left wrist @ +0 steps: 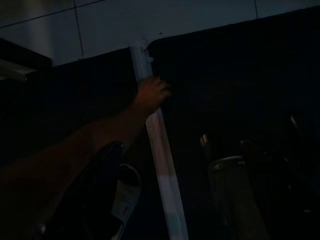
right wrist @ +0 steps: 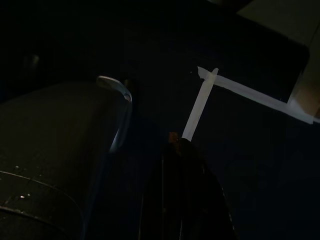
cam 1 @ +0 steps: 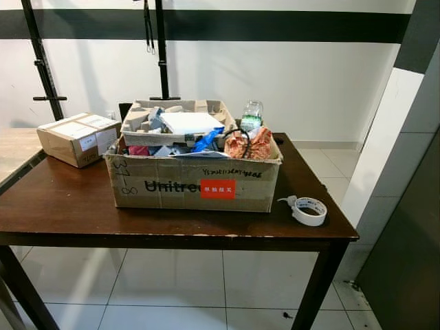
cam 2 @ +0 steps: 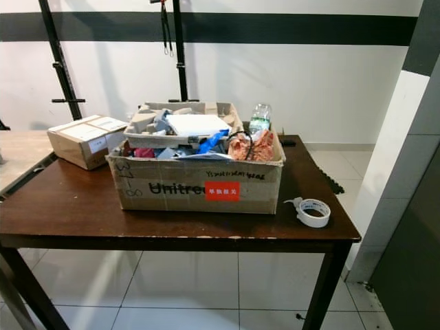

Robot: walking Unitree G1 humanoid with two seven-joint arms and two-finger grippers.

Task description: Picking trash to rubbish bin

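Grippers are hanging in shadow; whether their fingers are parted cannot be told. Trash is lying heaped in the cardboard box (cam 1: 196, 182) sitting mid-table (cam 1: 62, 203), a tape roll (cam 1: 309, 210) resting to its right, a small carton (cam 1: 77, 138) at the left.

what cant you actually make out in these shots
- Lower contents of the cardboard box: hidden by its front wall and the grey tray on top, both eye views.
- Plastic bottle: its lower part is hidden behind the orange-red wrapper.
- Handwriting on the box's front wall: too small to read.
- Both wrist views: too dark; mainly pale tape strips, pale tiles and a person's arm stand out.
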